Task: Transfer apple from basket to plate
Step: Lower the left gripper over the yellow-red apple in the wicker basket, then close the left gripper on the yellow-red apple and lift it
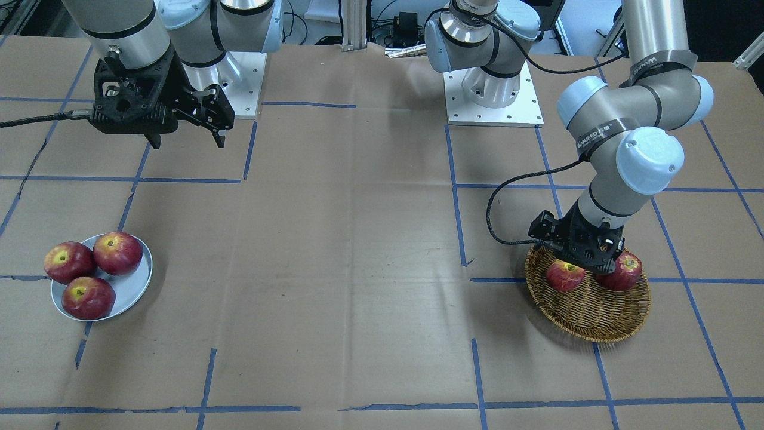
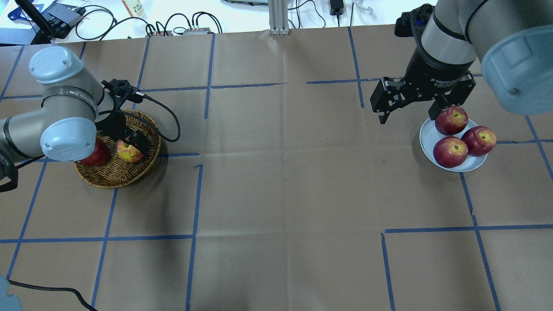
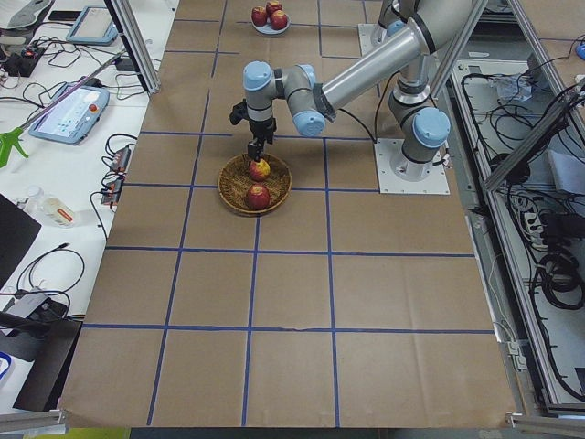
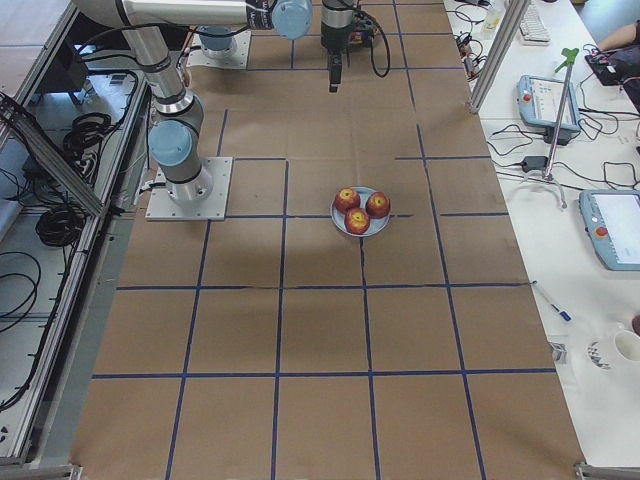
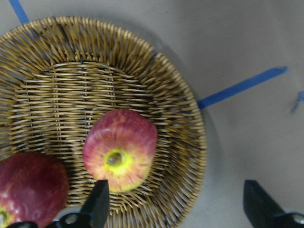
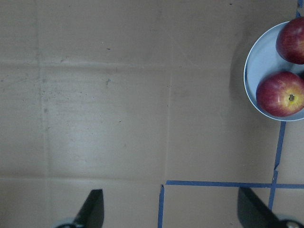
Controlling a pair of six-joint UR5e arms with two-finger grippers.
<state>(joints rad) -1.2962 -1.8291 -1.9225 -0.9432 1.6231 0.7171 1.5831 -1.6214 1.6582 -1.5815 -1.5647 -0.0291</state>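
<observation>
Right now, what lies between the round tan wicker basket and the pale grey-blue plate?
Nothing: from basket to plate, only taped brown paper, seen in overhead view.

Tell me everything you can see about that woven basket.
The round, shallow, tan-brown woven wicker basket sits flat on the brown paper-covered table, across blue tape lines. Two apples lie inside, side by side: a streaky orange-red apple with a yellow stem hollow and a darker deep-red apple. The left pincer hangs open just above it.
</observation>
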